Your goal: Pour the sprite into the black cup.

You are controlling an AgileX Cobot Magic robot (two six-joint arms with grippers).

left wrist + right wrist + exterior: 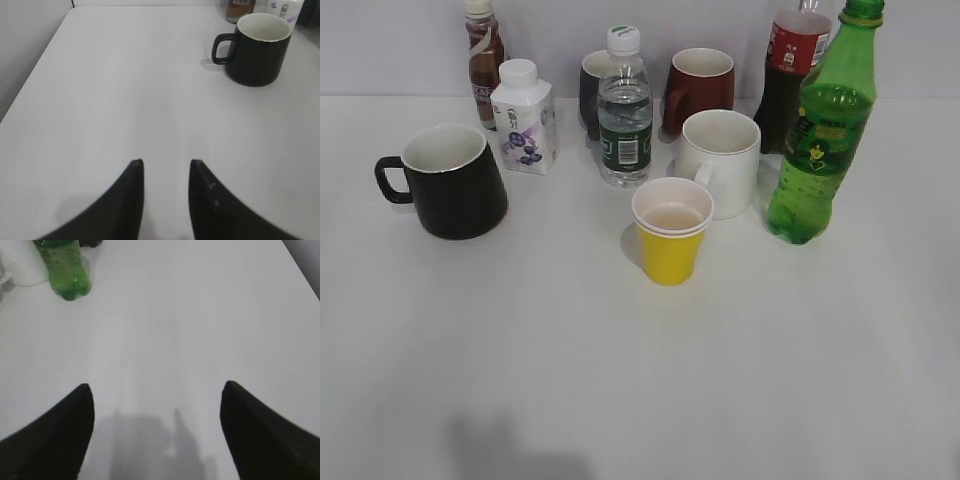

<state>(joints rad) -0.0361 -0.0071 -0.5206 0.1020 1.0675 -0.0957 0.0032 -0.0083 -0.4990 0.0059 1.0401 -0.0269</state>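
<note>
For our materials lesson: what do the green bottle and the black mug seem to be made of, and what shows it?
Green bottle: probably plastic, translucent and glossy, since light passes through. Black mug: likely glazed ceramic, with thick opaque walls, a white inside and soft sheen.

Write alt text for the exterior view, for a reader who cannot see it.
A white table holds a cluster of drinks and cups: a tall green sprite bottle standing capped at the right, and a wide black cup with a white inside at the left. Between them stand a yellow paper cup, a white mug and a clear water bottle. No robot arm is visible.
</note>
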